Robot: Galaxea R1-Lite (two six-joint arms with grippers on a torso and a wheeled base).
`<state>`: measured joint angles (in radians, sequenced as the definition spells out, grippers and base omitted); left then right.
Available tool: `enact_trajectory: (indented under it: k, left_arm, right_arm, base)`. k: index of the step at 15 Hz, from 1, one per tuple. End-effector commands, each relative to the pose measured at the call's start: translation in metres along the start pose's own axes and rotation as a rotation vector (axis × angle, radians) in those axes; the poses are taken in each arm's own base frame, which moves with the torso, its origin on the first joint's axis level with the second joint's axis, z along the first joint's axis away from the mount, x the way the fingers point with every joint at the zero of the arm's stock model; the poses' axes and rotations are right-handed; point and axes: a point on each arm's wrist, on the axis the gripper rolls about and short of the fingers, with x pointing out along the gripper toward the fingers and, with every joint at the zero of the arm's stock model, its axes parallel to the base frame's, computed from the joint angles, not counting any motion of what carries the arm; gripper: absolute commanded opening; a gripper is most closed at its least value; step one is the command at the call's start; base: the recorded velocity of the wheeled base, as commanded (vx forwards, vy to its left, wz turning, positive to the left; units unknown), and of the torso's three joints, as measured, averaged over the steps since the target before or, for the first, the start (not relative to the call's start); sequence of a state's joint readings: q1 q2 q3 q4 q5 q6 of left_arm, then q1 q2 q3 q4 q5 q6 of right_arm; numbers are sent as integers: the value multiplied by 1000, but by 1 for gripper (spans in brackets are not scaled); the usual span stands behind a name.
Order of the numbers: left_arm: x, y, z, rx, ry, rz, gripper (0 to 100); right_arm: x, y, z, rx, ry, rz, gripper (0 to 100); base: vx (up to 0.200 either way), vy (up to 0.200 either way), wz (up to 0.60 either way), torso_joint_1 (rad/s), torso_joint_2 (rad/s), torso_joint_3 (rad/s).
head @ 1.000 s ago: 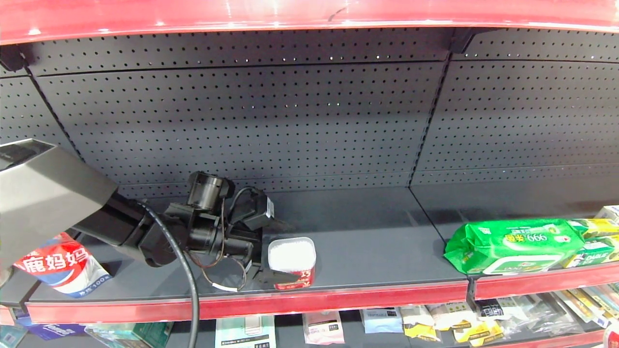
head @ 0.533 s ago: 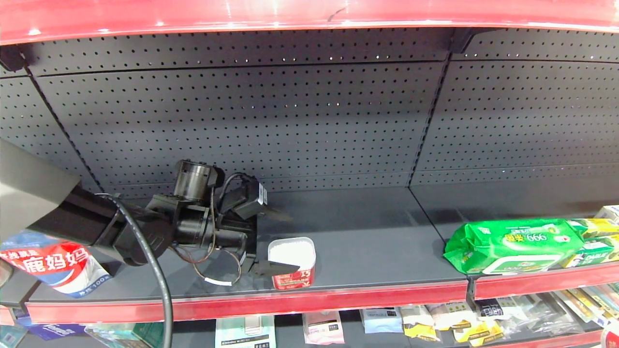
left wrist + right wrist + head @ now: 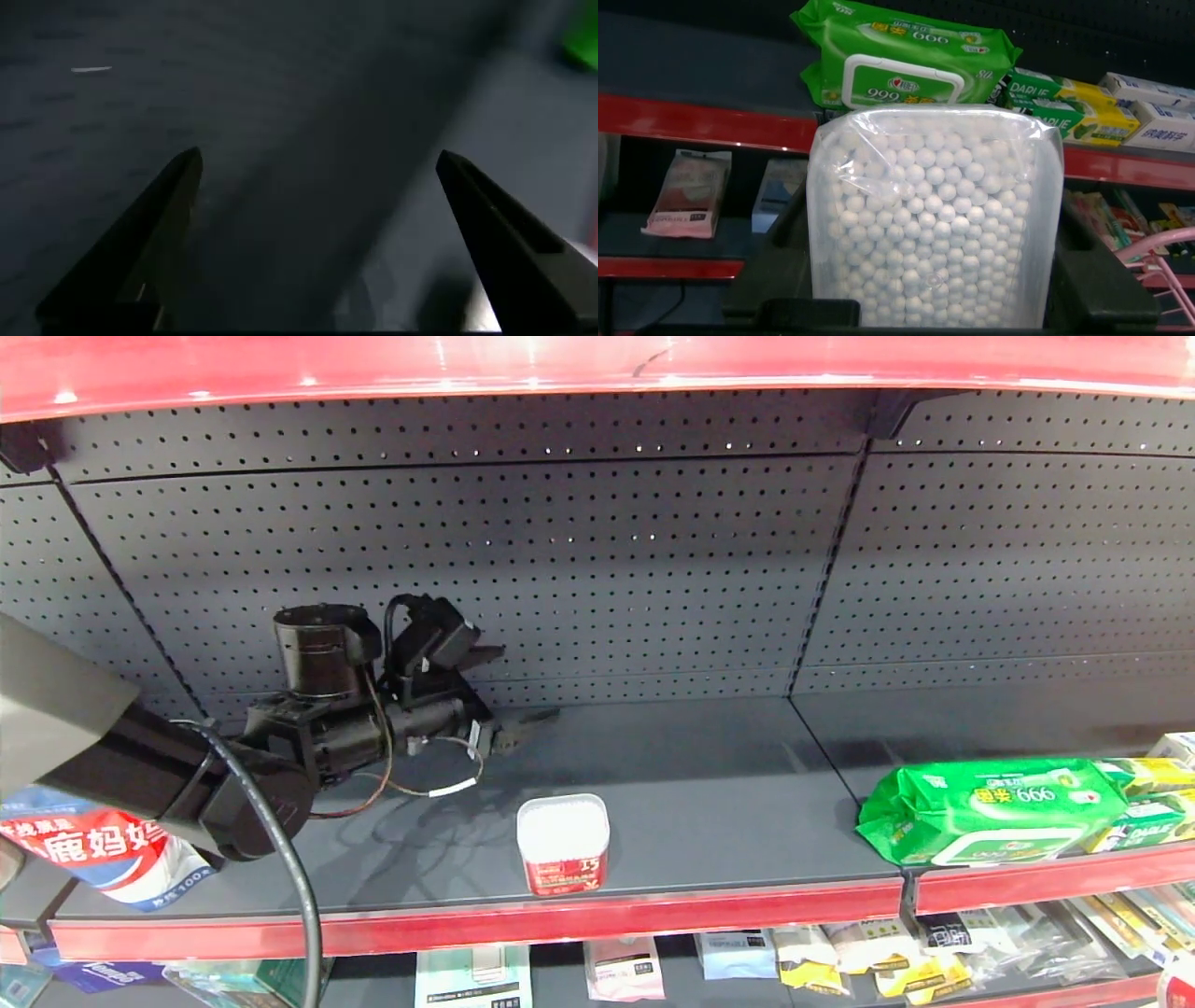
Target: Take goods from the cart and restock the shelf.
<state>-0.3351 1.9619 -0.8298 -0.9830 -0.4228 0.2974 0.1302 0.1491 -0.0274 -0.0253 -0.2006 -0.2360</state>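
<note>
Your left arm comes in from the left side of the head view, forearm roughly level. Its wrist is rolled so the left claw [image 3: 525,683] points right with one finger above the other, both spread wide and nothing between them. Your right claw [image 3: 929,280] is clamped on a clear tub of white swabs [image 3: 934,187], with a dark finger pressed against each side.
</note>
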Motion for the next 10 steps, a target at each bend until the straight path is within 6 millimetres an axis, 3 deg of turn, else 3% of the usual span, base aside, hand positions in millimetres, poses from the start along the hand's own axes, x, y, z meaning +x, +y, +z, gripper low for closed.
enact_trajectory:
  k: [1, 3, 6, 8, 10]
  left_arm:
    - [-5, -15, -4, -176, -42, 277, 100]
    - [-25, -18, 6, -228, -99, 403, 100]
    - [-80, -36, 14, -249, -93, 428, 100]
    - [-121, -53, 15, -253, -88, 427, 100]
    - [-172, -77, 3, -261, -62, 423, 100]
  right_arm:
    - [0, 0, 0, 0, -3, -1, 0]
    - [-1, 0, 0, 1, -8, -2, 0]
    - [-1, 0, 0, 2, -10, -3, 0]
    - [-1, 0, 0, 2, -10, -3, 0]
    - [-1, 0, 0, 3, -7, -3, 0]
  base:
    - [0, 0, 0, 0, 0, 0]
    - [0, 0, 0, 0, 0, 0]
    - [0, 0, 0, 0, 0, 0]
    - [0, 0, 0, 0, 0, 0]
    - [0, 0, 0, 0, 0, 0]
